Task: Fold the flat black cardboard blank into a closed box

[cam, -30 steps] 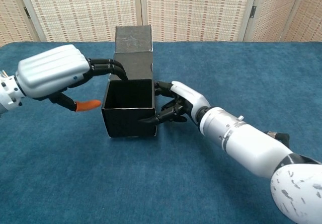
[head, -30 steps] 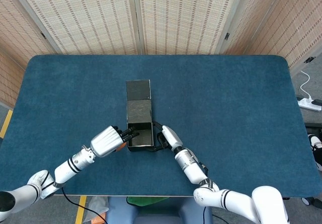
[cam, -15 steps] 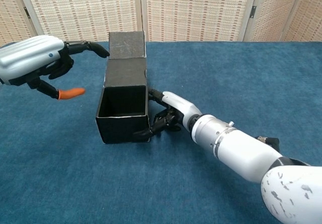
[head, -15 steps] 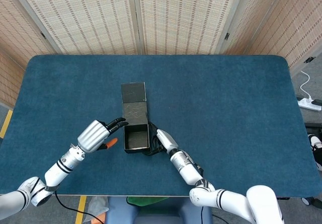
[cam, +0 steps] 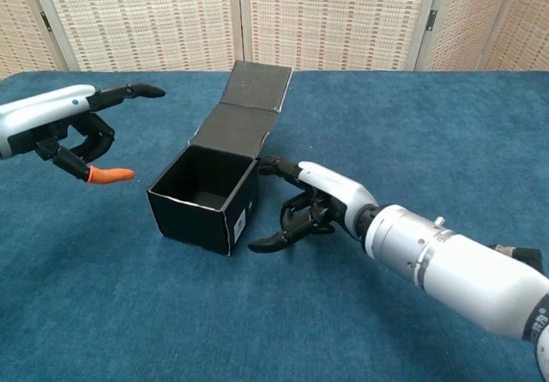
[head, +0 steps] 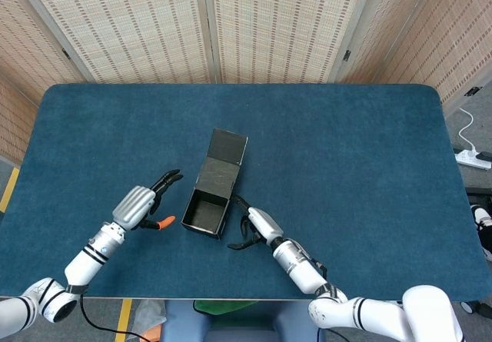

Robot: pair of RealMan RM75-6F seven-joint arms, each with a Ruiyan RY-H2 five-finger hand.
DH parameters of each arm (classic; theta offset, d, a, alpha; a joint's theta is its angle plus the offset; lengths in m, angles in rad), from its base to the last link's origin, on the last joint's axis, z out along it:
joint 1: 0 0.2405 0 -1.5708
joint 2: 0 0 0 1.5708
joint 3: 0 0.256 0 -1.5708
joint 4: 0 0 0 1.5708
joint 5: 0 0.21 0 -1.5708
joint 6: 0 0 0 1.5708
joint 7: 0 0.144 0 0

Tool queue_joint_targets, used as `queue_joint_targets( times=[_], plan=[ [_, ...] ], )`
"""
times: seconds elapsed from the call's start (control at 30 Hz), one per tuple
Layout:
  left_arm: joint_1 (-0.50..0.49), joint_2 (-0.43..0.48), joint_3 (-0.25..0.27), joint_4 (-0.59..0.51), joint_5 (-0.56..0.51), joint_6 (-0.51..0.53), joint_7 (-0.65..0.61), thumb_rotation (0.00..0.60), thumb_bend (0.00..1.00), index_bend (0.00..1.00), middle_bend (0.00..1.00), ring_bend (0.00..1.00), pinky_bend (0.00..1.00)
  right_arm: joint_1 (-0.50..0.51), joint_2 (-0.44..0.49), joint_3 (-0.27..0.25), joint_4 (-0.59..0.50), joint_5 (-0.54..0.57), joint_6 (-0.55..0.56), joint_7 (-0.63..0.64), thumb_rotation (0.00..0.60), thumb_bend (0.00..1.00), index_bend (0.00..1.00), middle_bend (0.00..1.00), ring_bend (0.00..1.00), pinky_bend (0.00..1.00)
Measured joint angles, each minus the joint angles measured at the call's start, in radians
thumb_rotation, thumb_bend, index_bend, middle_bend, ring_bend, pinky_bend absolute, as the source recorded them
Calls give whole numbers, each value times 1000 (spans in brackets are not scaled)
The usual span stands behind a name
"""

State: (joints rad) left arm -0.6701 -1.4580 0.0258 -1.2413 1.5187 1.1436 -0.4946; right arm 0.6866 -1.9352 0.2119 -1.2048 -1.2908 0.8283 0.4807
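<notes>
The black cardboard box (head: pixel 204 211) (cam: pixel 206 197) stands on the blue table, turned at an angle. Its top is open and its lid flap (head: pixel 229 147) (cam: pixel 258 86) lies back, away from me. My left hand (head: pixel 141 204) (cam: pixel 60 129) hovers to the box's left, apart from it, one finger stretched out, the others curled, holding nothing. My right hand (head: pixel 252 225) (cam: pixel 313 205) sits just right of the box's near corner with curved fingers spread. It holds nothing, and I cannot tell if a fingertip touches the wall.
The blue cloth-covered table (head: pixel 346 165) (cam: pixel 412 133) fills both views. Woven screens (head: pixel 269 27) stand behind its far edge. A white power strip (head: pixel 473 157) lies on the floor to the right.
The box has swung round so its lid end points up and to the right. My left hand pulled back left off the box. My right hand let go and shifted right.
</notes>
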Motion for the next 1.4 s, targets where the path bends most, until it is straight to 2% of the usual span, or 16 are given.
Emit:
queue_joint_targets(
  times=[0.17, 0.27, 0.47, 0.6, 0.67, 0.8, 1.2, 1.3, 1.4],
  plan=[
    [-4, 13, 3, -1, -40, -108, -80, 600, 265, 0, 11, 719, 861, -24, 70, -3, -60, 16, 5, -18, 600, 26, 0, 14, 627, 1000],
    [-8, 10, 7, 19, -49, -160, -136, 600, 250, 0, 0, 715, 861, -37, 140, -6, -134, 19, 1, -24, 600, 26, 0, 27, 627, 1000],
    [-28, -17, 16, 69, -35, -234, -291, 600, 240, 0, 0, 704, 863, -68, 350, -3, -367, 17, 3, -37, 600, 26, 0, 78, 627, 1000],
    [-53, -52, 17, 123, -12, -275, -399, 600, 239, 0, 0, 701, 866, -94, 496, 24, -514, 12, 50, -55, 600, 26, 0, 92, 627, 1000],
    [-68, -75, 18, 154, 3, -292, -449, 600, 238, 0, 0, 699, 869, -103, 533, 43, -548, 17, 74, -62, 600, 26, 0, 96, 628, 1000],
    [-96, -120, 19, 209, 32, -312, -509, 600, 237, 0, 0, 699, 870, -111, 558, 64, -568, 42, 94, -65, 600, 26, 0, 101, 629, 1000],
    [-136, -175, 32, 277, 68, -333, -659, 600, 236, 0, 2, 699, 869, -113, 551, 52, -546, 51, 112, -64, 600, 26, 0, 116, 633, 1000],
    [-141, -188, 34, 295, 67, -340, -693, 600, 236, 4, 47, 699, 870, -114, 549, 50, -541, 53, 115, -60, 600, 26, 0, 120, 634, 1000],
    [-143, -201, 33, 307, 63, -344, -731, 600, 236, 97, 143, 699, 870, -116, 545, 47, -535, 56, 117, -54, 600, 27, 0, 123, 635, 1000]
  ],
)
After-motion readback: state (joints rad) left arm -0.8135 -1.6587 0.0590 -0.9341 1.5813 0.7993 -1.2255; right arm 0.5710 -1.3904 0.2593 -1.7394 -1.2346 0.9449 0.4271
